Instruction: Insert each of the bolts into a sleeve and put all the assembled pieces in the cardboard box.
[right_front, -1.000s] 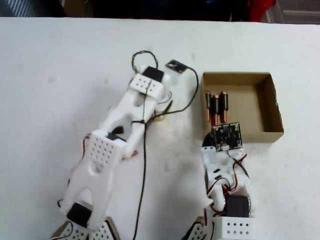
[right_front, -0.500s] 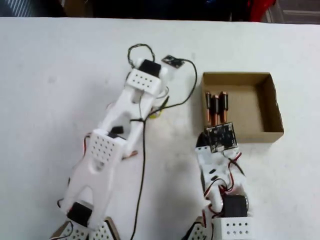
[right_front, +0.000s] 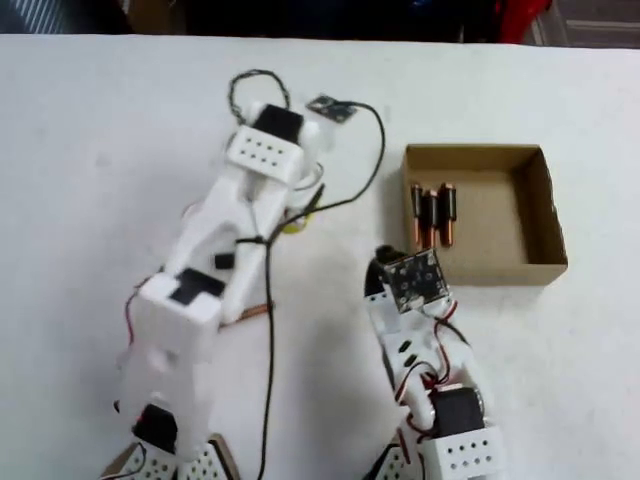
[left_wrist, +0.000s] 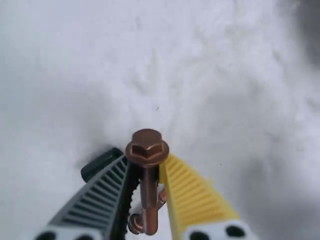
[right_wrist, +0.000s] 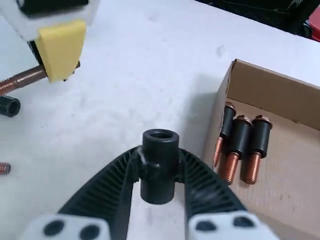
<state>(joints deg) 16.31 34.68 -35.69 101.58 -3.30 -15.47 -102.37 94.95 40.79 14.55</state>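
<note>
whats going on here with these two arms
The left gripper is shut on a copper bolt, and the right gripper is shut on a black sleeve near the cardboard box. Three assembled pieces already lie side by side in the box. A second sleeve lies on the table.

Left claw (left_wrist: 145, 165), right claw (right_wrist: 159, 157) moved away from box (right_front: 495, 215)

A white table (right_front: 80, 200) fills most of the frame, with a red object (right_front: 520, 16) beyond its far edge at upper right.
</note>
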